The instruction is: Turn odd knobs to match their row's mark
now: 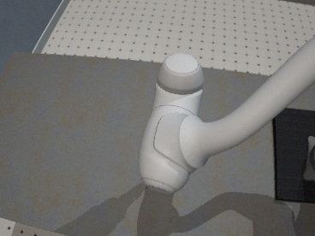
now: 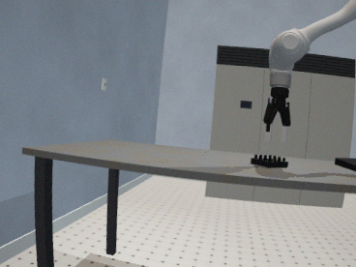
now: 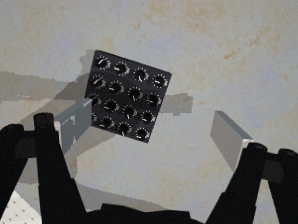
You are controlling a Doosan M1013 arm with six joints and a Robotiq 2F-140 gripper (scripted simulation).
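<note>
Jaws [image 2: 277, 127] hang spread wide above the counter [image 2: 145, 157], well clear of it, with nothing between them and nothing touched. From where I stand the black fingers splay downward from the white wrist, pale pads at their tips.

Going left to right along the counter: the long left stretch runs from its dark legs toward the middle, mottled grey-brown on top. Further right, toward the right end and near the front edge as I see it, sits the knob box [image 2: 269, 161], low and black, standing flat with its knobs poking up. It lies below the jaws, with open air between the two. At the far right edge a dark flat slab [image 2: 346, 163] lies on the counter, cut off by the view.

Looking down from the wrist, the knob box [image 3: 127, 96] shows as a tilted black square with four rows of four knobs, each ringed with white marks; the lines on the knobs are too small to read. One grey pad [image 3: 74, 124] overlaps the box's lower left corner in that view, the other [image 3: 231, 135] stands well off to its right.

From above, the arm [image 1: 180, 128] covers the box entirely.
</note>
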